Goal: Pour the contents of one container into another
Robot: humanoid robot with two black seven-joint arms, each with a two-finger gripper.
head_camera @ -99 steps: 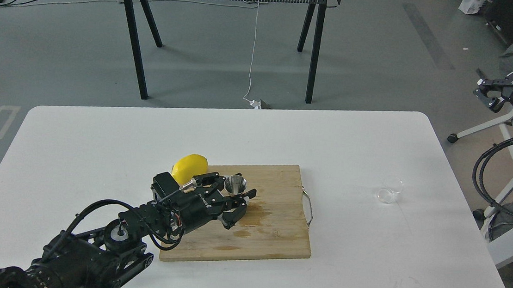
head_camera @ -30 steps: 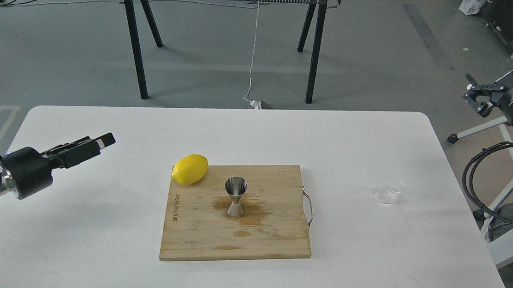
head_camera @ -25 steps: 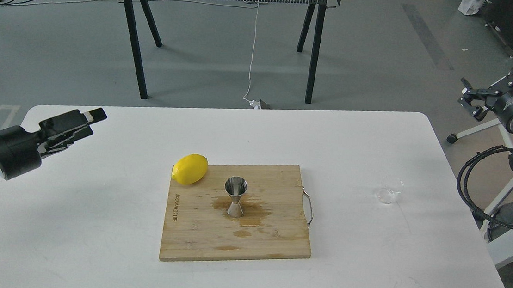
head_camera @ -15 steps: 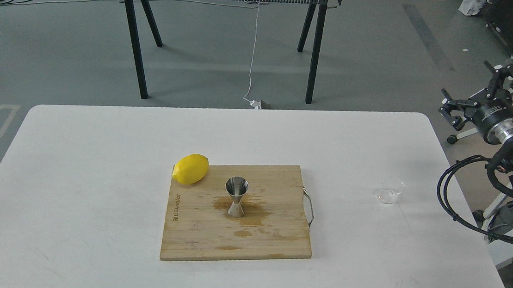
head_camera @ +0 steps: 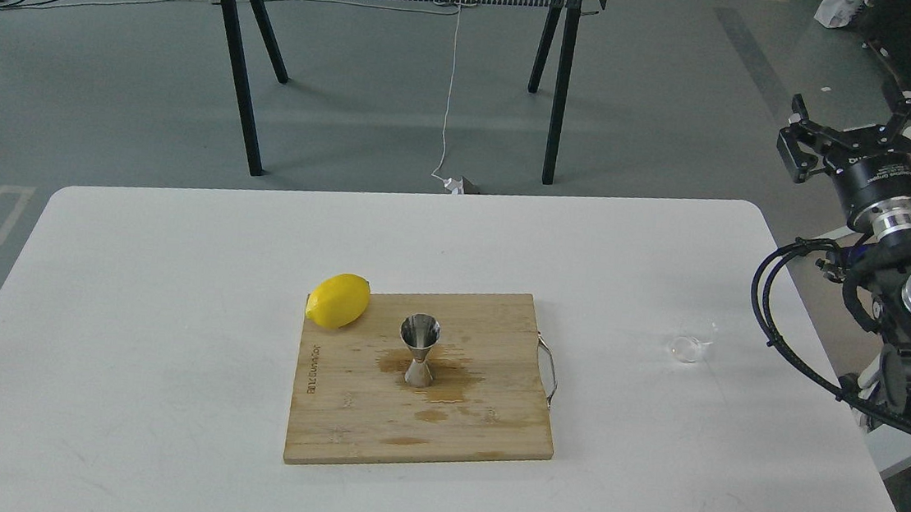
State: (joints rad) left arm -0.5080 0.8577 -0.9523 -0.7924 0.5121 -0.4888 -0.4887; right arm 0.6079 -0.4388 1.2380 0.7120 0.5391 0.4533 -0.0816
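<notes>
Currently, items are listed from left to right across the white table.

Left arm: not in view; its pincer state cannot be reported.

Lemon: lies at the far-left corner of the cutting board, partly overhanging the board edge, near the jigger but not touching it.

Jigger: stands upright near the board centre, mouth up, in a brown wet patch. This is the receiving vessel. Whether it already holds liquid cannot be told; the bowl shows only reflections.

Board handle: metal loop on the right edge of the board, between jigger and cup.

Glass cup: on the bare table well right of the board, apart from everything. This is the pouring vessel. It is faint against the white top; it appears to stand upright, and its contents cannot be made out.

Right gripper: raised at the far right, well above and beyond the cup, fingers spread apart, holding nothing.

Step in hand (judgement): reach for the cup with the right arm.

Procedure: bring the spread fingers down to either side of the cup wall, low on the body. Clamp gently; thin glass may slip or skid. Carry it level over the board, clear of the handle. Tip slowly over the narrow jigger mouth to avoid adding to the spill.

Cut off: the right arm's lower links run out of view at the right edge.
</notes>
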